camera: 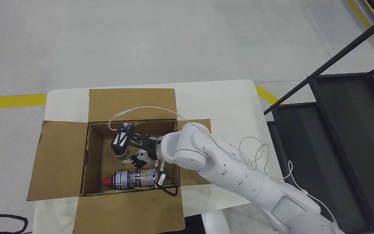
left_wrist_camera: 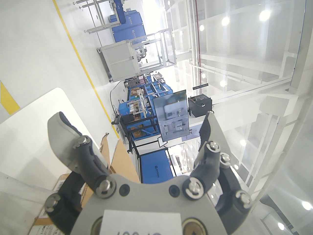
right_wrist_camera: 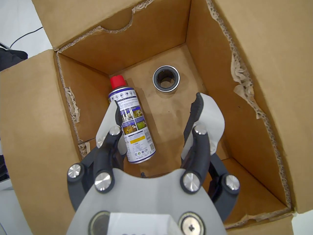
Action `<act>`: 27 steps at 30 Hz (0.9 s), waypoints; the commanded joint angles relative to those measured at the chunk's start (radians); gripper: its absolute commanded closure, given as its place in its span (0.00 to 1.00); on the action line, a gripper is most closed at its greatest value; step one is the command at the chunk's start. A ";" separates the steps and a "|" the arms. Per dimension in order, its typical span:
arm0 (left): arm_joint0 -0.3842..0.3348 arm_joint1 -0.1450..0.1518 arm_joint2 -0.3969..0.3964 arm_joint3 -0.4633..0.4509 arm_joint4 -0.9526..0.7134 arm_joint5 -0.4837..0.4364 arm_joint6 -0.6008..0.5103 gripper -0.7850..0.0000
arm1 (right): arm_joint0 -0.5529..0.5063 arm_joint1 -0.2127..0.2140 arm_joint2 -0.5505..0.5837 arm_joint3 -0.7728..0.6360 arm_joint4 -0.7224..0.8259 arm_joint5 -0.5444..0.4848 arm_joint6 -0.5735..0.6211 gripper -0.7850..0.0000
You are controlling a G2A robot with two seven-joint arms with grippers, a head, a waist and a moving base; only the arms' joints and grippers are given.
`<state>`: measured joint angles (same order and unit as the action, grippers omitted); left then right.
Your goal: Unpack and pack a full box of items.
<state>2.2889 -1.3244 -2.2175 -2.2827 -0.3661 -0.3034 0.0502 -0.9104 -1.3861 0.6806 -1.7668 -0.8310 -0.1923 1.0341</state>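
Your right hand (right_wrist_camera: 156, 102) hangs inside the box (right_wrist_camera: 210, 62), well above the floor, fingers spread wide and holding nothing. Two things are left in there: a spray can (right_wrist_camera: 134, 125) and a dark ring (right_wrist_camera: 156, 80).

The can lies on its side close along one wall, which in the top view is the wall on the robot's side. Its red cap points away from the wrist, so its long axis runs roughly in line with the hand's own reach. The line between the fingers therefore crosses the can's body. That suits a pinch across the barrel, I judge, but one finger sits over the can instead of beside it, so you would need to shift sideways toward that wall first.

The ring lies flat, hole up, just beyond the fingertips and nearer the middle of the gap. It looks like the shorter move: forward and down (though a flat ring gives little to pinch).

Your left hand (left_wrist_camera: 133, 123) is also spread and empty, pointing off into the room beside the desk (left_wrist_camera: 36, 123). The right arm is clearly the nearer.
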 commanded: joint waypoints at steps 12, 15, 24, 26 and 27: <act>0.000 0.000 0.000 0.000 0.000 0.000 0.000 0.00 | 0.036 -0.046 -0.097 0.215 0.017 0.009 -0.114 0.24; 0.000 0.000 0.000 0.000 0.000 0.000 0.000 0.00 | 0.050 -0.060 -0.116 0.262 0.025 0.003 -0.148 0.25; 0.000 0.000 0.000 0.000 0.000 0.000 0.000 0.00 | 0.072 -0.099 -0.160 0.363 0.024 -0.003 -0.255 0.03; 0.000 0.000 0.000 0.000 0.000 0.000 0.000 0.00 | 0.071 -0.105 -0.165 0.377 0.016 -0.003 -0.281 0.00; 0.000 0.000 0.000 0.000 0.000 0.000 0.000 0.00 | 0.070 -0.108 -0.167 0.382 0.013 -0.003 -0.296 0.00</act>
<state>2.2889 -1.3244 -2.2175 -2.2827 -0.3661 -0.3034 0.0502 -0.8389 -1.4913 0.5154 -1.3907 -0.8141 -0.1956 0.7528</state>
